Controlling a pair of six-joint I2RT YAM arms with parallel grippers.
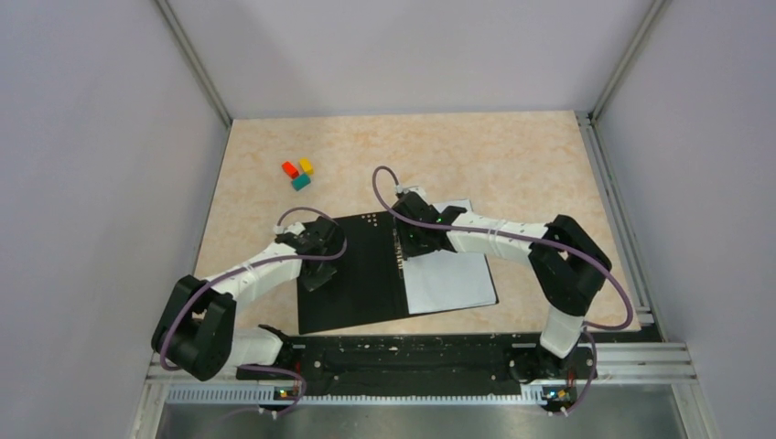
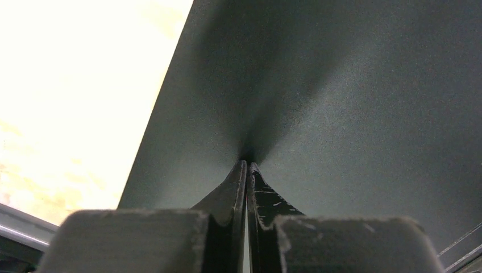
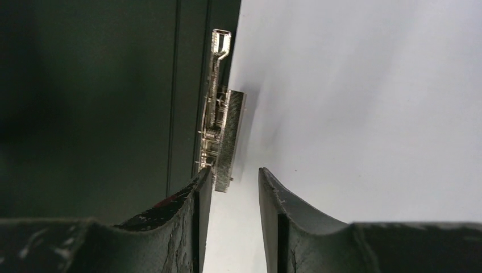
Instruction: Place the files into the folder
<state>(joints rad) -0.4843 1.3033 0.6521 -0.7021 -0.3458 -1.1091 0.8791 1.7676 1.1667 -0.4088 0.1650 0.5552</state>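
The folder (image 1: 352,274) lies open on the table, black inside up, with a metal spine clip (image 1: 399,251) down its middle. White files (image 1: 453,279) lie on its right half, one corner sticking out at the back. My left gripper (image 1: 316,274) is shut, tips pressed down on the black left cover (image 2: 341,85). My right gripper (image 1: 409,240) hovers at the spine, jaws partly open with nothing between them. In the right wrist view the clip (image 3: 221,125) sits just ahead of the left finger, and white paper (image 3: 369,102) lies beneath the gripper (image 3: 234,173).
Red (image 1: 289,169), yellow (image 1: 307,165) and teal (image 1: 300,182) blocks sit together at the back left of the tabletop (image 1: 512,155). Grey walls enclose three sides. A black rail (image 1: 412,352) runs along the near edge between the arm bases.
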